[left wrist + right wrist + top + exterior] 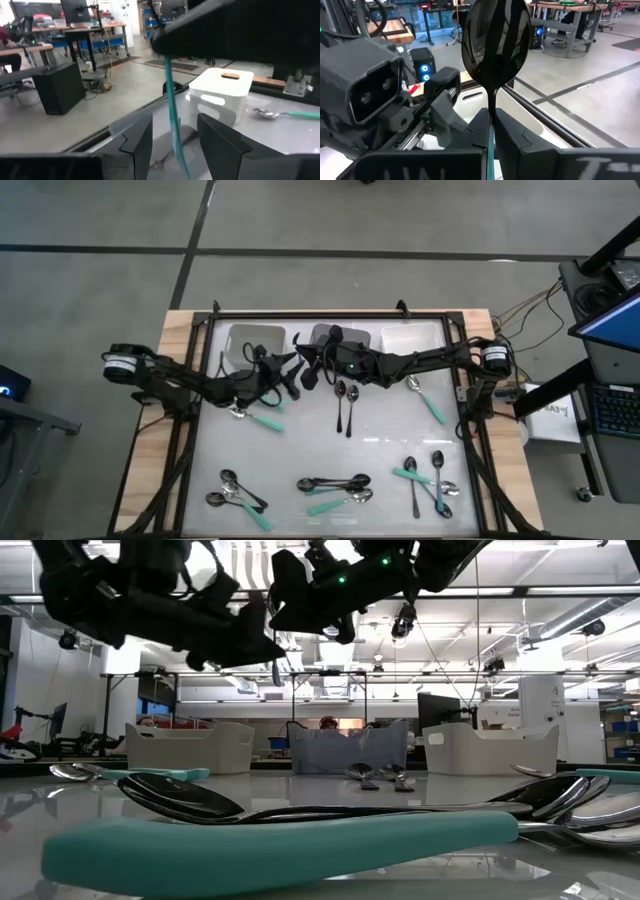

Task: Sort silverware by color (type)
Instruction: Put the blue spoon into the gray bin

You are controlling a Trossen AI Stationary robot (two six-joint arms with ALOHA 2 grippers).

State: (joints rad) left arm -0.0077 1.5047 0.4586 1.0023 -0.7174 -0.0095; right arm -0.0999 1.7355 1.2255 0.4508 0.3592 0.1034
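A teal-handled spoon (495,42) is held upright in the right gripper (492,131), whose jaws are closed on its thin stem, the bowl standing clear above the fingertips. It is carried high above the tabletop (380,455), near the middle bin (322,337) of three set along the far edge, presumably so that it can be dropped among its own kind.

The left gripper (172,145) is raised close beside the right one, over the space between the left bin (247,343) and the middle bin. Its jaws are parted, and a teal handle (172,120) is seen hanging between them; whether that handle is actually gripped cannot be told, since neither finger is clearly pressed against it. The two arms are crowded together here, so a collision seems the chief risk.

The remaining silverware is left scattered on the tabletop: a teal-handled spoon (262,420) just below the left arm, two dark spoons (345,405) at the centre, another teal-handled spoon (428,402) to the right, and mixed clusters (335,490) along the near edge. Sorting is judged to be at an early stage, with most pieces still lying unsorted.
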